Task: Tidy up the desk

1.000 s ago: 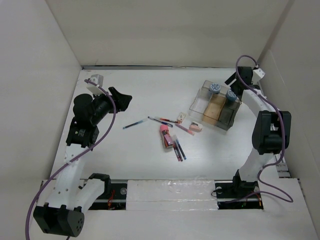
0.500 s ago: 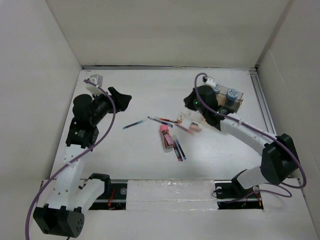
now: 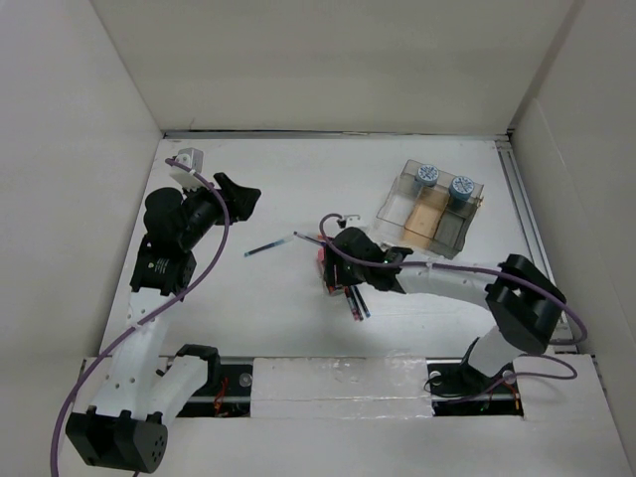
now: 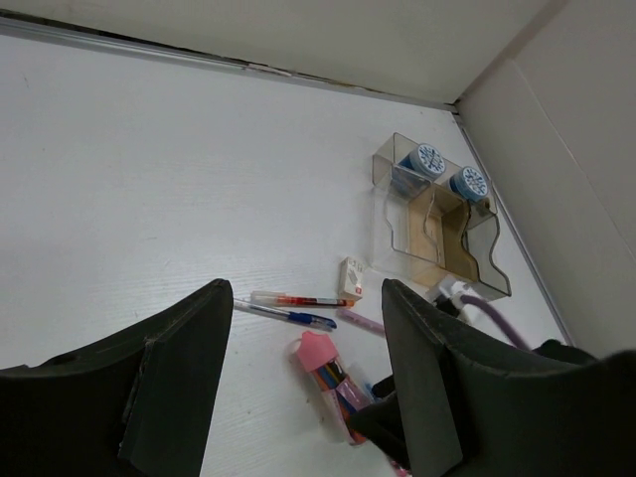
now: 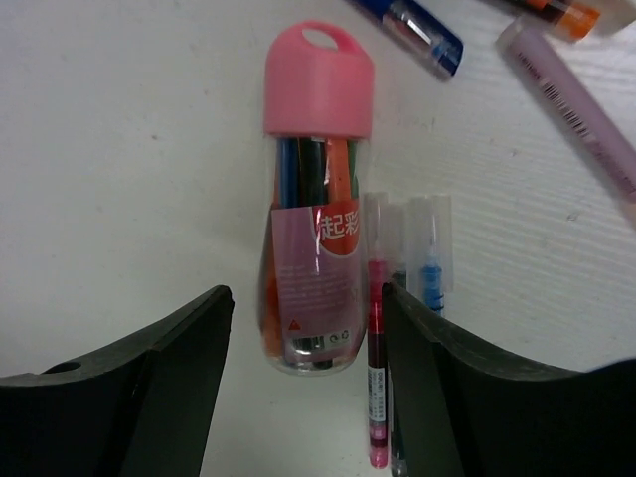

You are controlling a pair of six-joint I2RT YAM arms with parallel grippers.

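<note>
1. Step in hand, judged: pickup of the pink-capped marker tube (image 5: 316, 199), lying flat on the desk (image 3: 268, 308).
2. Right gripper (image 5: 303, 293): spread wide, empty, poised over the tube with a finger on either side.
3. Next move, judged: descent, then closing across the tube body without catching the loose pens (image 5: 376, 338) just beside the tube.
4. Left gripper (image 4: 303, 288): released, empty, well apart from the tube.
5. Desk: flat, matte white, white-walled, spread beneath the tube.

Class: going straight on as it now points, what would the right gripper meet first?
Probably the pink-capped pen case, lying centred between the open fingers of the right gripper; the gap to it is unclear.
</note>
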